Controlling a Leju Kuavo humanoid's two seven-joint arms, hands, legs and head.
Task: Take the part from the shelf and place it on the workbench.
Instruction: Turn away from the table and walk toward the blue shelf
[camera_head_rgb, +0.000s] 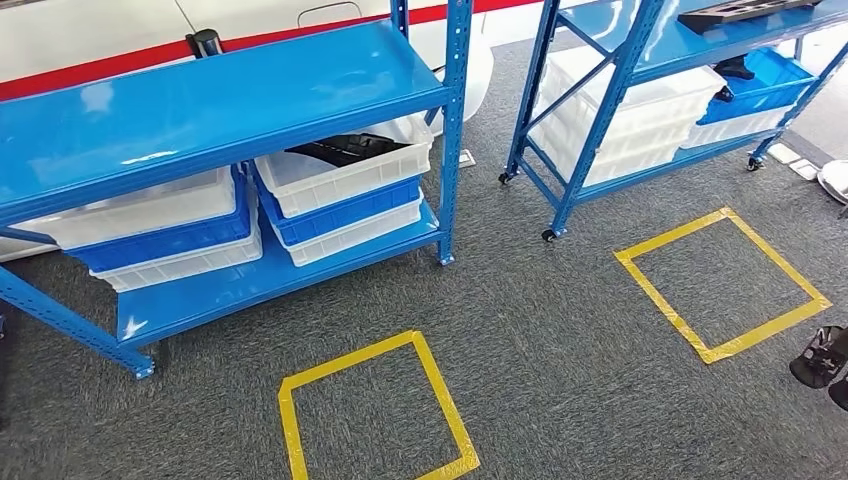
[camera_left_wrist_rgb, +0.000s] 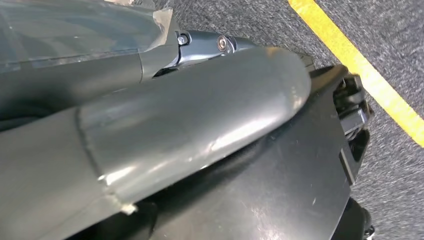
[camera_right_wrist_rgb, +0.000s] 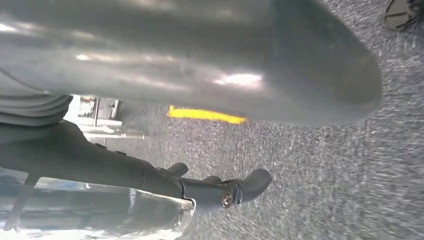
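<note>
Open grey carpet (camera_head_rgb: 540, 330) with two yellow tape squares (camera_head_rgb: 370, 410) lies before two blue shelves (camera_head_rgb: 200, 100). A dark part (camera_head_rgb: 345, 150) sits in a white bin (camera_head_rgb: 345, 170), well apart from both hands. The right hand (camera_right_wrist_rgb: 220, 192) shows dark fingers (camera_right_wrist_rgb: 255, 181) extended over carpet, holding nothing. The left hand (camera_left_wrist_rgb: 190, 125) shows its thumb; whether those fingers are spread or curled cannot be told.
</note>
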